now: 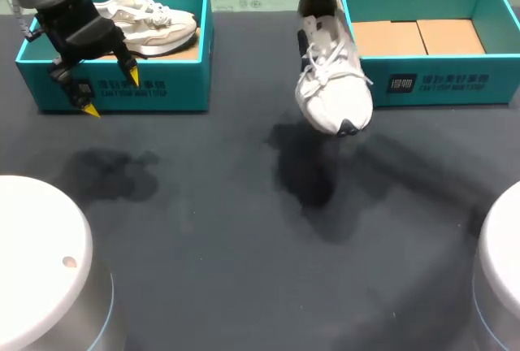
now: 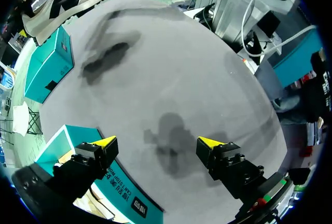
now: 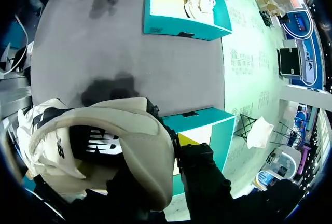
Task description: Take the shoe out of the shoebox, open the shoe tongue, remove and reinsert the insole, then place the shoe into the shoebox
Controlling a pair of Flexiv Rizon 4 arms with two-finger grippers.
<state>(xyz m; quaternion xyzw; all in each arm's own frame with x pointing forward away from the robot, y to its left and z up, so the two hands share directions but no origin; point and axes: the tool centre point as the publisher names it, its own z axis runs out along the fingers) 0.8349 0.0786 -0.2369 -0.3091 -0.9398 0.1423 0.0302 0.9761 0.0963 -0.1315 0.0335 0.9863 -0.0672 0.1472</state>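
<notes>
Right end effector [image 1: 317, 2] grasps white lace-up sneaker [image 1: 331, 83] by heel, toe-down over dark bench [image 1: 203, 205] beside teal cardboard shoebox [image 1: 431, 83], prob. for tongue access; left end effector [image 1: 111, 93] released.

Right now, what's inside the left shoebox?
A white shoe lies in the left shoebox on its brown floor. The left gripper, open, hangs over the box's left end and hides what is there.
</notes>
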